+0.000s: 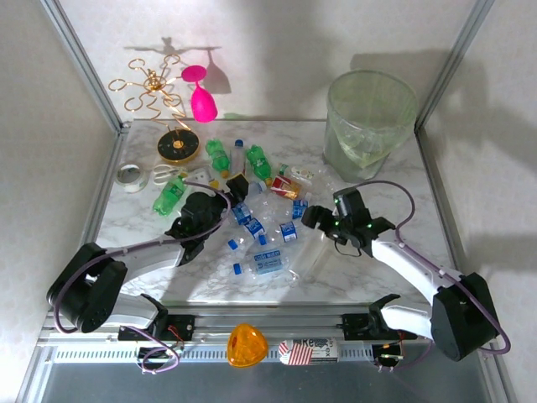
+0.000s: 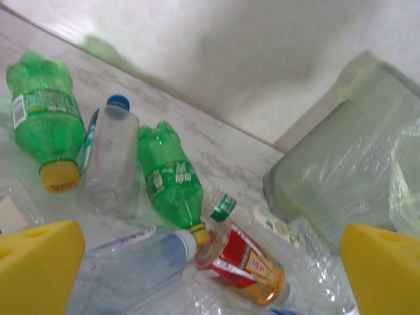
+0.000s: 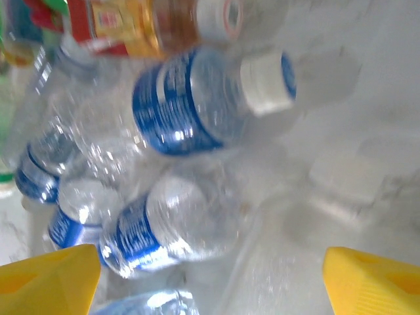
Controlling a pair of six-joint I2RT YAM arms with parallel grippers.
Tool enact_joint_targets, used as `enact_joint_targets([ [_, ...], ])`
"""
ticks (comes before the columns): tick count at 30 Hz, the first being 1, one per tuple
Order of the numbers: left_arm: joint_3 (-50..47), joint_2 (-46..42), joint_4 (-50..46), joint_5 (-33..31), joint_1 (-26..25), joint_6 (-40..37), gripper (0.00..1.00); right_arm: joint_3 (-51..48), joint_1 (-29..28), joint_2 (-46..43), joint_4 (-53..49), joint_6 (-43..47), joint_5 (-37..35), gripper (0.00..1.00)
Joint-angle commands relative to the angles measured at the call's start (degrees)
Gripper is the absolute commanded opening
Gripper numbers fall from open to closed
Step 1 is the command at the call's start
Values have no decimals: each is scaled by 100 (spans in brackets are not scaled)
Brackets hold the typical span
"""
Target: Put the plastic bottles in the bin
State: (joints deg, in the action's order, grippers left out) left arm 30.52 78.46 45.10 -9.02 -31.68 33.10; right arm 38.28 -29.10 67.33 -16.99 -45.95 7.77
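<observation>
Plastic bottles lie scattered mid-table: green ones [image 1: 217,154], clear blue-labelled ones [image 1: 268,262] and a red-labelled one [image 1: 285,186]. The pale-green bin [image 1: 370,117] stands at the back right. My left gripper [image 1: 236,188] is open at the heap's left edge. In the left wrist view the left gripper [image 2: 210,269] frames a clear white-capped bottle [image 2: 131,262] and the red-labelled bottle [image 2: 246,262], with green bottles [image 2: 170,174] and the bin [image 2: 348,177] beyond. My right gripper [image 1: 312,217] is open at the heap's right side. In the right wrist view it [image 3: 210,282] hovers over a blue-labelled bottle [image 3: 157,230]; nothing is held.
A pink wine glass [image 1: 200,96] hangs on a gold wire stand [image 1: 159,92] with a black base [image 1: 178,145] at the back left. A tape roll [image 1: 129,175] lies at the left edge. Metal frame posts flank the marble table [image 1: 377,269].
</observation>
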Motion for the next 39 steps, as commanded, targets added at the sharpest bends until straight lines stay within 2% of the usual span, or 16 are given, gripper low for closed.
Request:
enact_joint_targets([
  [1,113,-76,123,-434,-22,50,100,-173,-185,-74,-501,-463,-314,88],
  [15,-339,-568,44,-961,-22,47,99,-399,-622,-49,-881,-851,-981,88],
  [23,-416,-599,80,-1112,-22,43,100,-1025,-670,58,217,-1365,-619,85],
  [28,-505,-716,17,-1279,-22,27,100,-1111,-676,186,287,-1425,-787,83],
  [31,-587,-802,25,-1423,-22,55,100,-1186,-676,201,330,-1468,-866,78],
  [39,-816,-1076,60,-1815,-13,153,100,-903,-676,42,228,-1257,-1042,57],
])
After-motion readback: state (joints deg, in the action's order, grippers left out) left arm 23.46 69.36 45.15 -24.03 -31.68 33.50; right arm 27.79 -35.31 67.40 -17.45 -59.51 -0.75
